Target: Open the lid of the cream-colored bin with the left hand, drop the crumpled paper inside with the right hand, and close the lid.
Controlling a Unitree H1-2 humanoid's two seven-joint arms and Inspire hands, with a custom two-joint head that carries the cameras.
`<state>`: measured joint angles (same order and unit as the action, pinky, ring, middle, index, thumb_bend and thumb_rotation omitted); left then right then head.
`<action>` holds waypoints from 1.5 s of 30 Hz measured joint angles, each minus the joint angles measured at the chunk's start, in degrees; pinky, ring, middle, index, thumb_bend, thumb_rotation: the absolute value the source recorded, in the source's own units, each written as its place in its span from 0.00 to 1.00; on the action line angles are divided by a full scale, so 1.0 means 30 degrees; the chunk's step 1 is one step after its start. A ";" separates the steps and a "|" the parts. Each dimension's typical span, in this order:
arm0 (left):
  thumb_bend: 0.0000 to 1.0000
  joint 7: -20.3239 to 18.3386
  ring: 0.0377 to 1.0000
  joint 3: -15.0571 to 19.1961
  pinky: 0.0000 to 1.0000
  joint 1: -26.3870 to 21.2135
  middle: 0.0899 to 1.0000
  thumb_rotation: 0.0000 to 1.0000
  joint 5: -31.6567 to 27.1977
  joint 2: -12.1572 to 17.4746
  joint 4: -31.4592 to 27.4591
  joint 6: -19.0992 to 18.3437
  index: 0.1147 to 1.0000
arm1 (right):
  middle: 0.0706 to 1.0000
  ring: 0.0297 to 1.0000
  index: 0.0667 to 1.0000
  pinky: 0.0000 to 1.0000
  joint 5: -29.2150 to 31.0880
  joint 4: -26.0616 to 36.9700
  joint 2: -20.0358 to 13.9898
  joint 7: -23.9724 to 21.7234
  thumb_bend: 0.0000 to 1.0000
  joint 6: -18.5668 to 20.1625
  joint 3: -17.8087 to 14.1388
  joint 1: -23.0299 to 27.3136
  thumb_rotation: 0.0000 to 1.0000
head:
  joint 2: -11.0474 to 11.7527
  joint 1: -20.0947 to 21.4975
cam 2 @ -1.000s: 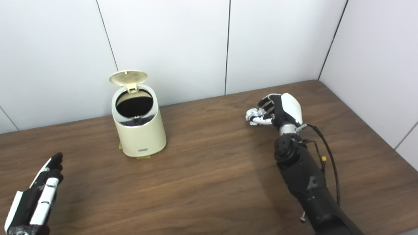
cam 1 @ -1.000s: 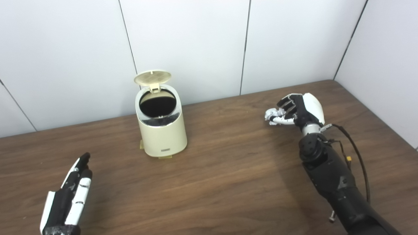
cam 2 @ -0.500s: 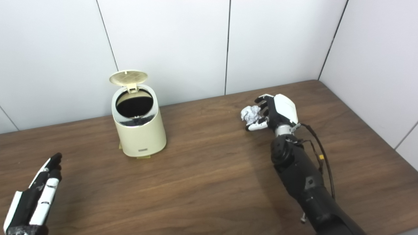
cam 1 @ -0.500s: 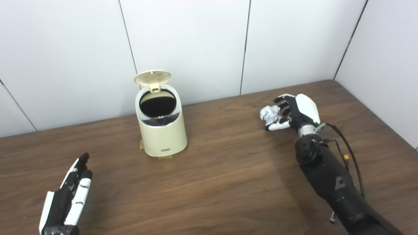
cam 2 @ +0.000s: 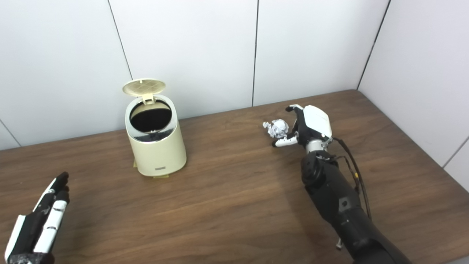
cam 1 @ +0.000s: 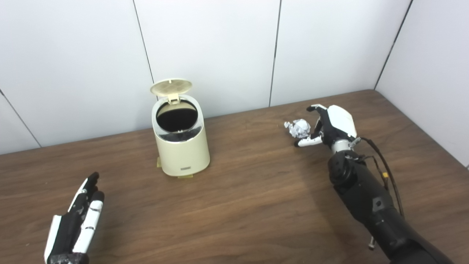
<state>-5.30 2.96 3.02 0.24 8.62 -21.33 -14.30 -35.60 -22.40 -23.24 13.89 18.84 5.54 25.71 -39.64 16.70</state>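
The cream-colored bin (cam 1: 182,154) stands at the back left of the table, its round lid (cam 1: 171,87) tipped up and the dark inside showing. The crumpled paper (cam 1: 298,128) sits just left of my right hand (cam 1: 331,124), far to the right of the bin. That hand is open: its fingers are spread above the paper and its thumb reaches under it, neither clasping it. I cannot tell whether the paper rests on the table. My left hand (cam 1: 75,223) is held raised and open near the front left edge, holding nothing, well short of the bin.
The brown wooden table (cam 1: 249,190) is bounded by white wall panels at the back and on the right. A black cable runs along my right forearm (cam 1: 366,190).
My right hand has gone from shut on the crumpled paper to open, shifting slightly left; the paper now sits free beside its palm. The bin, lid and left hand have not moved.
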 measured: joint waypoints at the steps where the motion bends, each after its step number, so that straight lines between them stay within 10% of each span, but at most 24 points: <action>1: 0.51 0.0000 1.00 -0.0002 1.00 0.0003 0.99 0.73 -0.0002 0.0000 0.0001 0.0002 0.98 | 0.20 0.13 0.74 0.09 -0.0007 -0.0006 -0.0066 -0.0040 1.00 0.0000 0.0048 -0.0003 0.18 | 0.0000 0.0000; 8: 0.53 0.0009 1.00 -0.0027 1.00 0.0001 0.98 0.73 0.0011 -0.0020 0.0367 0.0118 0.97 | 0.40 0.27 0.74 0.20 -0.0369 0.0023 -0.0479 -0.0332 1.00 0.0014 0.0491 -0.0004 0.16 | 0.0059 -0.0059; 14: 0.55 0.0056 1.00 -0.0145 1.00 -0.0030 0.97 0.74 0.0200 -0.0023 0.0380 0.0122 0.97 | 0.23 0.16 0.73 0.11 -0.0394 0.0061 -0.0535 -0.0631 1.00 -0.0155 0.0724 0.0086 0.15 | 0.0059 -0.0059; 18: 0.53 0.0059 1.00 -0.0148 1.00 -0.0047 0.97 0.73 0.0186 -0.0024 0.0435 0.0175 0.97 | 0.63 0.56 0.73 0.40 -0.0393 0.0165 -0.0670 -0.1470 1.00 -0.0184 0.1034 0.0285 0.17 | 0.0176 -0.0321; 28: 0.56 0.0059 1.00 -0.0070 1.00 -0.0061 0.97 0.70 0.0067 -0.0034 0.0435 0.0229 0.97 | 0.71 0.59 0.72 0.46 -0.0725 0.0577 -0.1050 -0.2226 1.00 -0.0388 0.1678 0.0352 0.20 | 0.0323 -0.0469; 33: 0.53 0.0075 1.00 -0.0096 1.00 -0.0061 0.97 0.70 0.0123 -0.0036 0.0437 0.0383 0.97 | 0.73 0.76 0.71 0.69 -0.0989 0.0529 -0.1062 -0.1897 1.00 -0.1163 0.1810 0.0362 0.19 | 0.0468 -0.0352; 45: 0.54 0.0047 1.00 -0.0201 1.00 -0.0071 0.97 0.69 0.0043 -0.0075 0.1125 0.0860 0.97 | 0.79 0.81 0.74 0.74 -0.1589 0.0544 -0.1163 -0.1765 1.00 -0.1221 0.1820 0.0438 0.19 | 0.0673 -0.0937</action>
<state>-5.16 2.36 2.81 0.37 8.39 -17.96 -11.72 -40.37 -20.77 -26.73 8.60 15.18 11.00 27.03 -37.62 13.89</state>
